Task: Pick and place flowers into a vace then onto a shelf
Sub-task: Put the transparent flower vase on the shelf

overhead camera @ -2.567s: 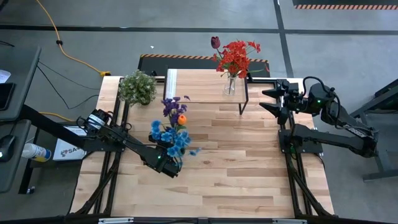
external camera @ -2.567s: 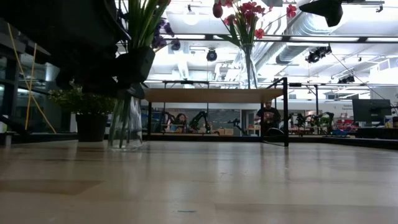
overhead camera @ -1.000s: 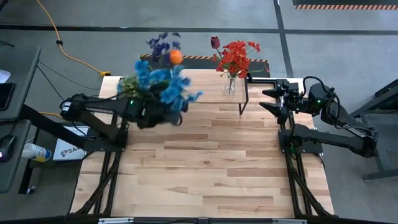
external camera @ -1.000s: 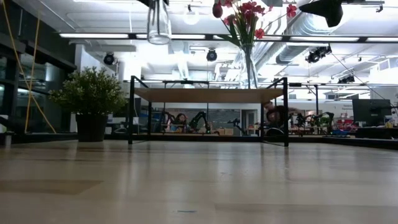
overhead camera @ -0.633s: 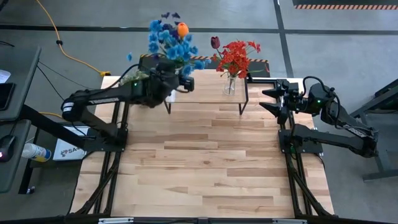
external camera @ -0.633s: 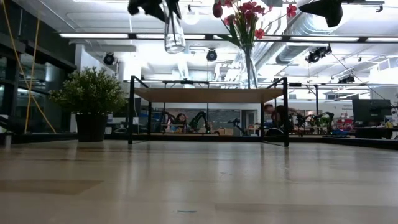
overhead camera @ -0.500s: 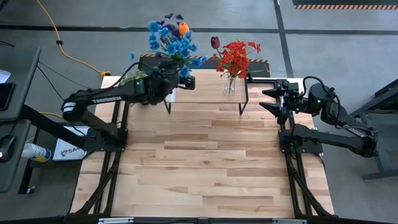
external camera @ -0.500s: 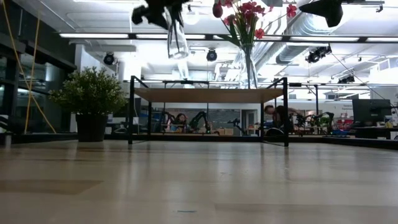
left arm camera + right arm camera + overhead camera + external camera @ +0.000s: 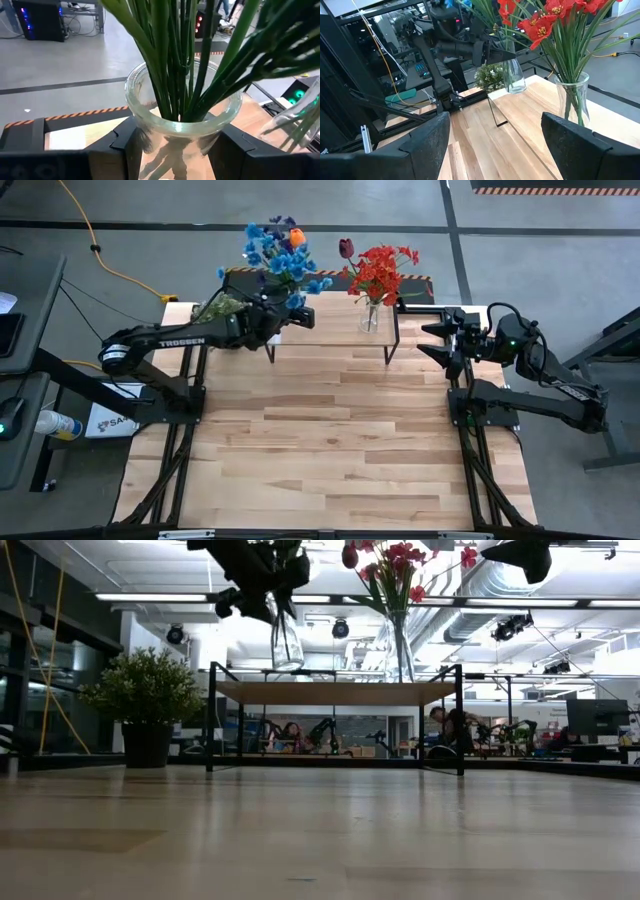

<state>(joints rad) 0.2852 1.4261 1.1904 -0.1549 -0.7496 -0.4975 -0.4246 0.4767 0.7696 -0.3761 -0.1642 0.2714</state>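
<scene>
Between left gripper [image 9: 175, 145] fingers, glass vase [image 9: 182, 127], apparently just above shelf [image 9: 335, 692]

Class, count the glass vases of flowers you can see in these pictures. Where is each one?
2. One vase of blue flowers is held by the left gripper above the shelf; one red-flower vase stands on it.

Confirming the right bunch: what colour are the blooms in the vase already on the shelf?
Red, with one dark maroon bloom; clearest in the high view.

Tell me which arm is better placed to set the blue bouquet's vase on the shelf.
The left. Its gripper already clamps the glass vase just above the shelf; the right gripper waits open beside the shelf's other end.
</scene>
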